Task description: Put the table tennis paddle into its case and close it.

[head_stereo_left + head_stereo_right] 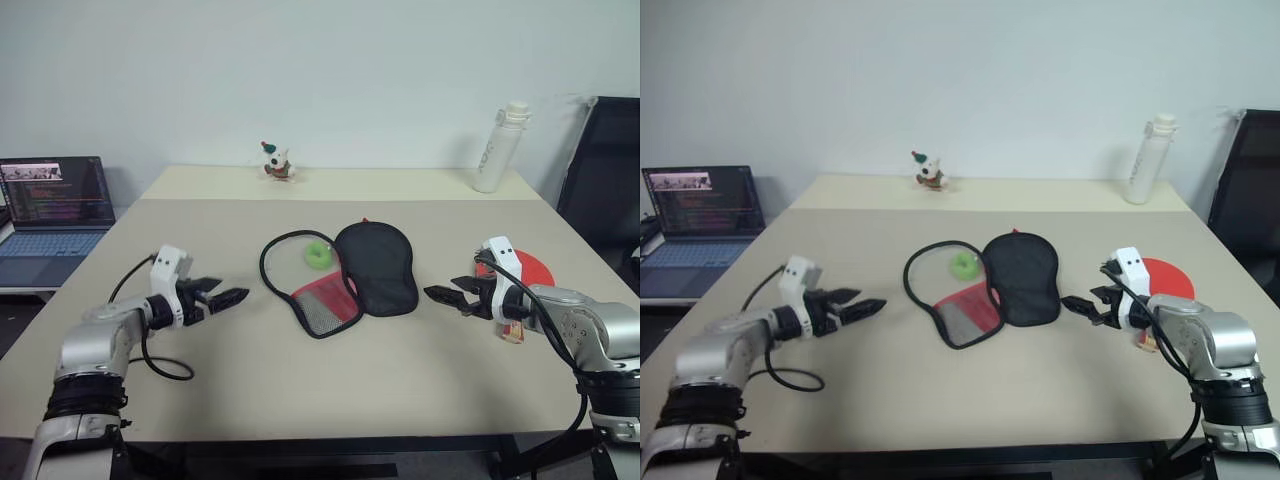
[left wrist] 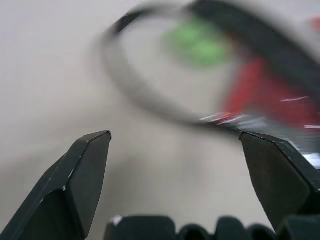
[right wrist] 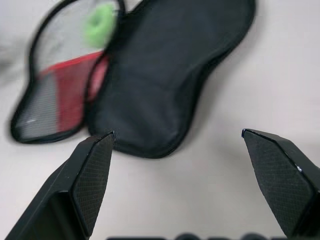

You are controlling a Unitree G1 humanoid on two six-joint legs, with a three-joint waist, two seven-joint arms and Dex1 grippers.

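The case [image 1: 375, 265] lies unzipped and spread flat at the table's middle, its black half on the right and its red and mesh half [image 1: 322, 303] on the left. A small green ring [image 1: 319, 254] rests on the left half. The red table tennis paddle [image 1: 530, 269] lies flat on the table at the right, partly hidden behind my right wrist. My right gripper [image 1: 446, 297] is open just right of the case, pointing at its black half [image 3: 170, 75]. Left of the case, my left gripper [image 1: 228, 296] is open and empty, pointing toward the mesh half [image 2: 260, 95].
An open laptop [image 1: 55, 205] sits on a side desk at the left. A small toy figure [image 1: 277, 162] and a white bottle [image 1: 498, 147] stand along the table's far edge. A black chair [image 1: 605, 190] is at the right. A black cable [image 1: 165, 370] loops by my left arm.
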